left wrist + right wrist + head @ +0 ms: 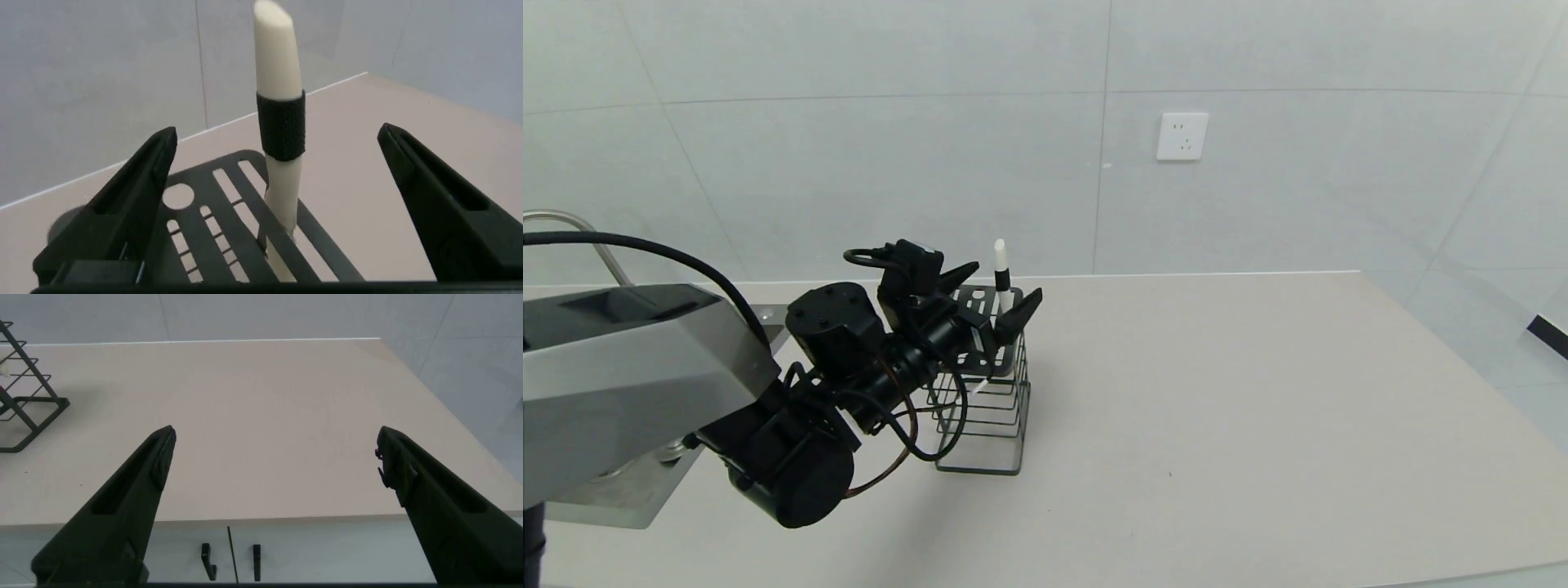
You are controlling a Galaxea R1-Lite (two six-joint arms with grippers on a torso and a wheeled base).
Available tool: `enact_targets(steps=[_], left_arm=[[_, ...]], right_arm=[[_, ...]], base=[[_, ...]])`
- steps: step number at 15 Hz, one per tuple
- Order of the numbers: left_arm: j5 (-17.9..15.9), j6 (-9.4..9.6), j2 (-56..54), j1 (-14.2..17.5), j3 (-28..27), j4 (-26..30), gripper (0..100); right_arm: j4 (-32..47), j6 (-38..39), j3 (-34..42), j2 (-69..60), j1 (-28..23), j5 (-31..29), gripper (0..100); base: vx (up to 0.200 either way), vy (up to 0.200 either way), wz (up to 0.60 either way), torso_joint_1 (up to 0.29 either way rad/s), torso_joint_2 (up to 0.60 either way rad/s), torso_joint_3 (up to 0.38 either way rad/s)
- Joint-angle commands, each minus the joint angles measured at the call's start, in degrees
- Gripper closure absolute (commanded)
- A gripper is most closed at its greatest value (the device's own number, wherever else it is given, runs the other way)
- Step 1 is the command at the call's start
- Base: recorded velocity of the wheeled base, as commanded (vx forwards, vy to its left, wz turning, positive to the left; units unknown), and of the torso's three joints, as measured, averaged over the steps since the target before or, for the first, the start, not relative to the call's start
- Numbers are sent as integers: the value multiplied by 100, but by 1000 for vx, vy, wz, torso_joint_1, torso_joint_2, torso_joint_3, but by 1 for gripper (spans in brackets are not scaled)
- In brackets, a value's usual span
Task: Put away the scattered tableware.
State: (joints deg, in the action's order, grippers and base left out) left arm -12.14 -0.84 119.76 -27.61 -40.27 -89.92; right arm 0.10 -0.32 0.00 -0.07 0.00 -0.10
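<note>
A black wire cutlery rack stands on the beige counter, with a slotted black top plate. A white utensil handle with a black band stands upright in one of the plate's slots. My left gripper hovers at the rack's top, open, one finger on each side of the handle without touching it. My right gripper is open above the bare counter near its front edge, holding nothing.
A steel sink with a curved faucet lies left of the rack. The counter stretches wide to the right. A wall socket sits on the tiled wall. The rack's corner shows in the right wrist view.
</note>
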Motion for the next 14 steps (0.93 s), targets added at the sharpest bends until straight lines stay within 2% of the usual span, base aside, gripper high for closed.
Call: enact_targets(steps=[1, 3, 6, 7, 11, 13, 14], left_arm=[[1, -21, -454, 81, 80, -8, 0], [1, -13, -832, 151, 300, -8, 0], [1, -13, -2053, 335, 1416, -8, 0], [1, -21, -2334, 371, 1618, -8, 0], [-60, 23, -4980, 986, 3271, 36, 0], [-262, 31, -6070, 1249, 3798, 484, 0], [-438, 75, -6861, 1443, 4027, 976, 0]], right_arm=[[-1, 5, 0, 7, 0, 1, 0], [-1, 5, 0, 7, 0, 1, 0], [-1, -3, 0, 7, 0, 1, 0], [-1, -3, 0, 7, 0, 1, 0], [-1, 5, 0, 7, 0, 1, 0], [-1, -3, 0, 7, 0, 1, 0], [-1, -3, 0, 7, 0, 1, 0]], base=[[0, 0, 0, 0, 0, 0], [0, 0, 0, 0, 0, 0], [0, 0, 0, 0, 0, 0], [0, 0, 0, 0, 0, 0], [0, 0, 0, 0, 0, 0], [0, 0, 0, 0, 0, 0], [0, 0, 0, 0, 0, 0]])
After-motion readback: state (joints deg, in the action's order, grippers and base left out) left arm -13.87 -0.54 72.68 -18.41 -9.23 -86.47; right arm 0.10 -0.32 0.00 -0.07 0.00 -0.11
